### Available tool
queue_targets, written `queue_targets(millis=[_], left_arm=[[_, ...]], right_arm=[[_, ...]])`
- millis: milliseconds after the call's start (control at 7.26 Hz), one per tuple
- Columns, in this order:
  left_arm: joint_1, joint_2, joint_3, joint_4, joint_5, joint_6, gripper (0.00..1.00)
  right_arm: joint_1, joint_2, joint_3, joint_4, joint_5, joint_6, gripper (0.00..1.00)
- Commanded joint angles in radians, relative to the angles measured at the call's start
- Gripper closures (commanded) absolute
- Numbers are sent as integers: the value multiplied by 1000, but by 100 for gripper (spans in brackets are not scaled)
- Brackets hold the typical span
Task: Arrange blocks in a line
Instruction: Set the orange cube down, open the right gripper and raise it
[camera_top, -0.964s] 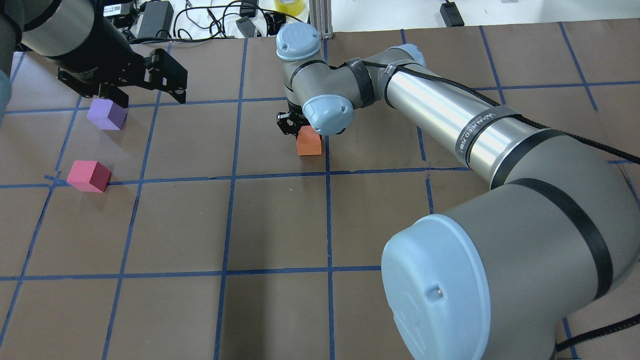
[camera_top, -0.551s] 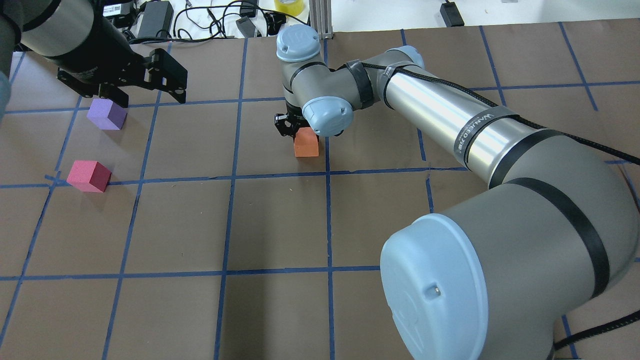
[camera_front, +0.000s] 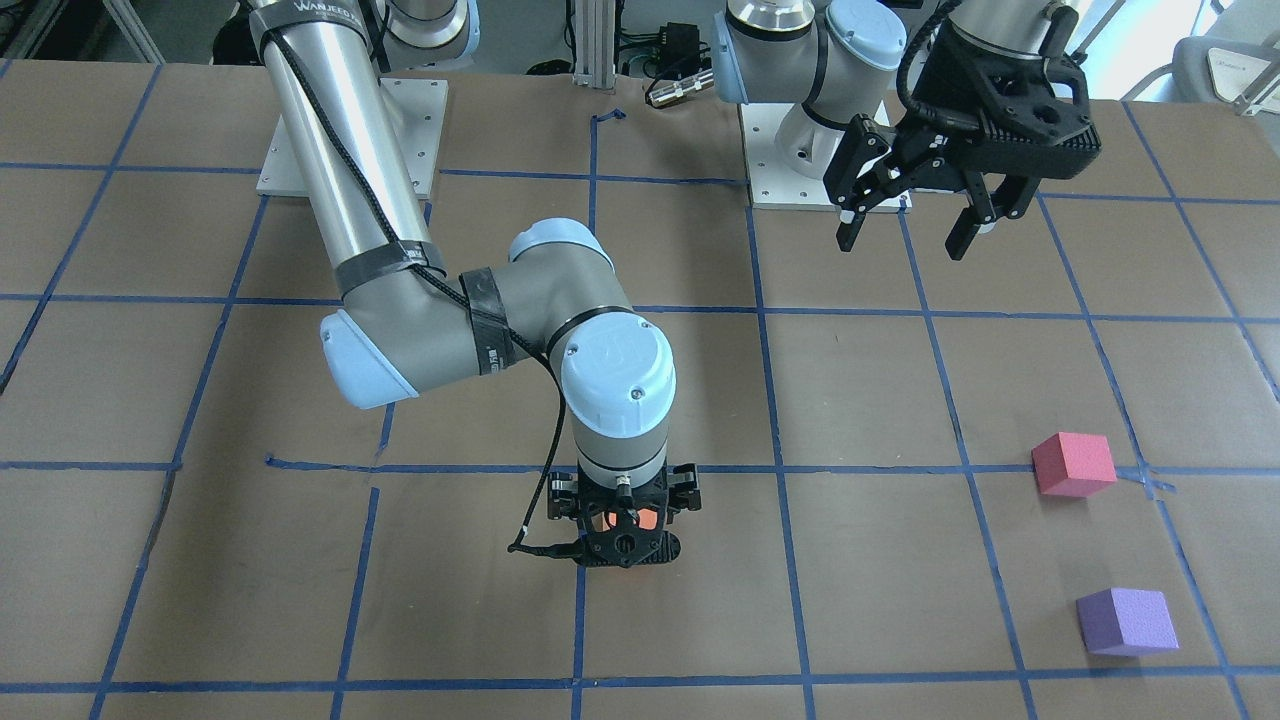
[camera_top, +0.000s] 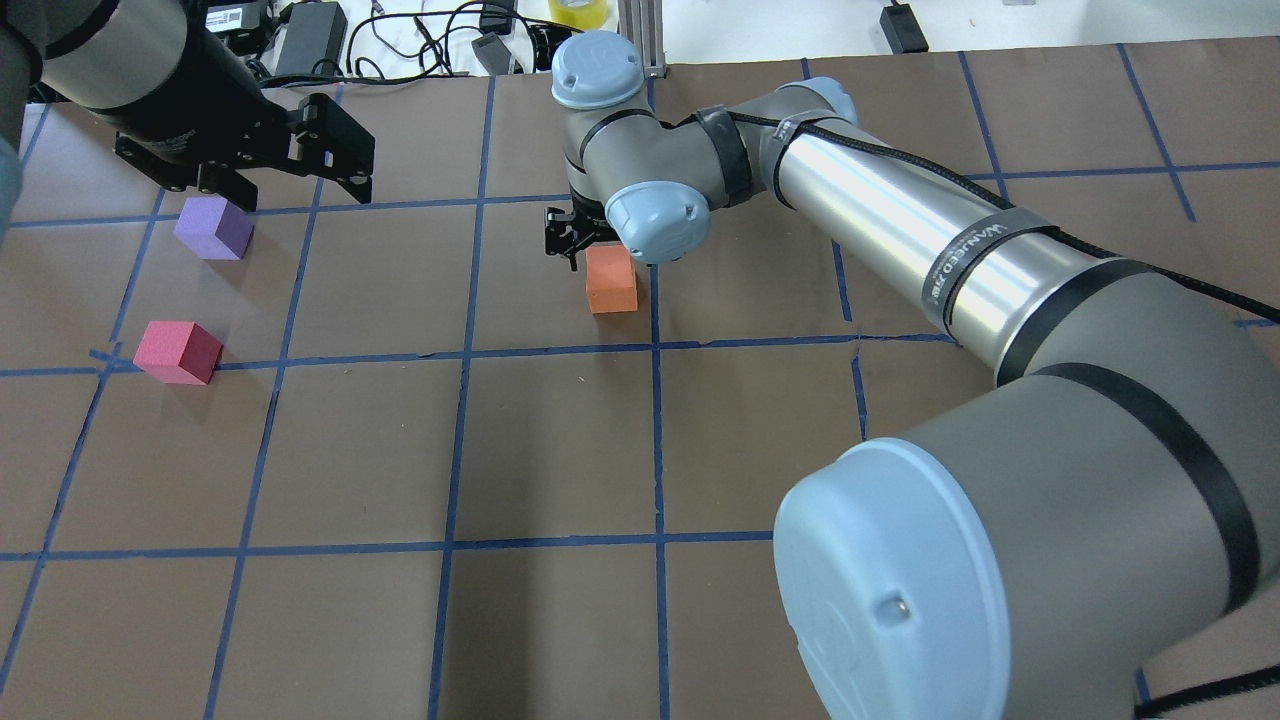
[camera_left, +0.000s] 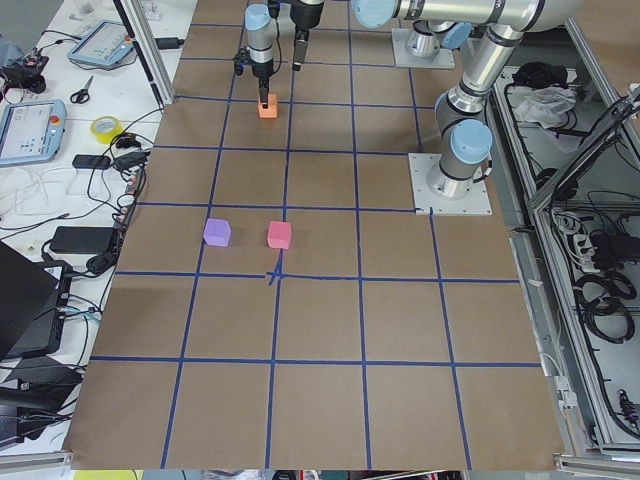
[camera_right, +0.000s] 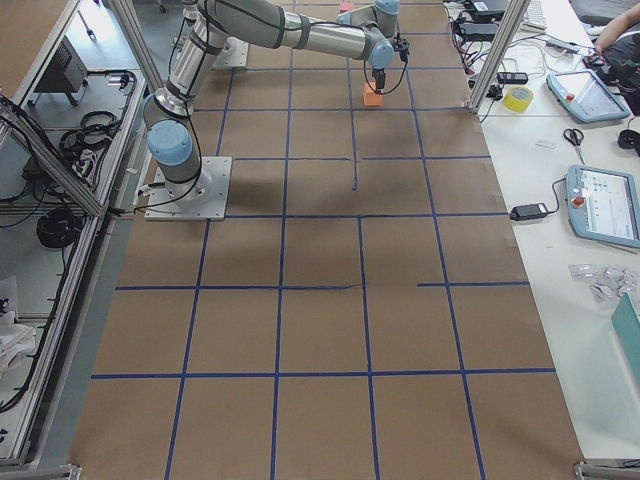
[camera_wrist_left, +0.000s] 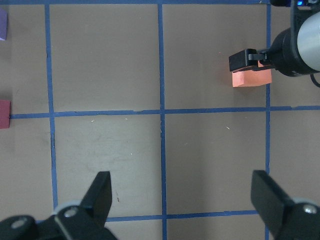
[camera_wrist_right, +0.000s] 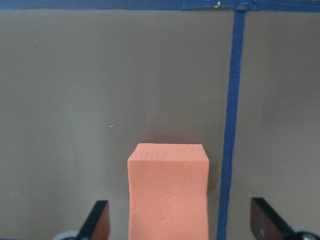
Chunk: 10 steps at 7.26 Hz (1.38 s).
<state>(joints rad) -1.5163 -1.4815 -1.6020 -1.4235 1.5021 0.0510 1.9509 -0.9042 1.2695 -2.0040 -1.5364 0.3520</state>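
Blue tape (camera_top: 540, 351) grids the brown paper table (camera_top: 350, 450). Right gripper (camera_wrist_right: 179, 216) stands wide, orange block (camera_wrist_right: 167, 190) between its jaws, untouched; left gripper (camera_wrist_left: 182, 190) wide, empty.

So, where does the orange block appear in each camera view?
Front-facing: orange block lower centre, barely visible.
Overhead: block upper centre.
Exterior left: block top, left of centre.
Exterior right: block top, right of centre.
Left wrist: block upper right.
Right wrist: block bottom centre.
Shared landmark: blue tape line beside it.
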Motion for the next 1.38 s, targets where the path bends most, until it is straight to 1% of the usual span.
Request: queue_targets(millis=[0,138,275,413,551,688,826,964,1101,1239], left_arm=[[13,-16,28,8,6,3,0],[27,-45,75,3,-2,-8,0],[15,-78,112,0,-8,-22,0],[-20,-129,112,17,-32,-32,0],[-72,-210,103,69,-36,-116,0],[-112,-302,99,183,-37,-155,0],[-151,-388,99,289,-37,-195,0],[-186,-467,102,390,-43,-232,0],[-217,-538,109,419,-51,-258,0],[-235,-601,119,448,-49,-273,0]], right_arm=[[-64,-149,17,110,-1,-19,0],[-108,-224,33,141,-1,-98,0],[-151,-304,89,169,-11,-189,0],[-199,-390,172,188,-13,-223,0],[-242,-486,251,200,-17,-231,0],[-285,-560,304,258,-40,-267,0],[-318,-590,318,287,-47,-306,0],[-326,-593,312,272,-45,-314,0],[-334,-582,318,293,-34,-297,0],[-334,-599,318,295,-40,-297,0]])
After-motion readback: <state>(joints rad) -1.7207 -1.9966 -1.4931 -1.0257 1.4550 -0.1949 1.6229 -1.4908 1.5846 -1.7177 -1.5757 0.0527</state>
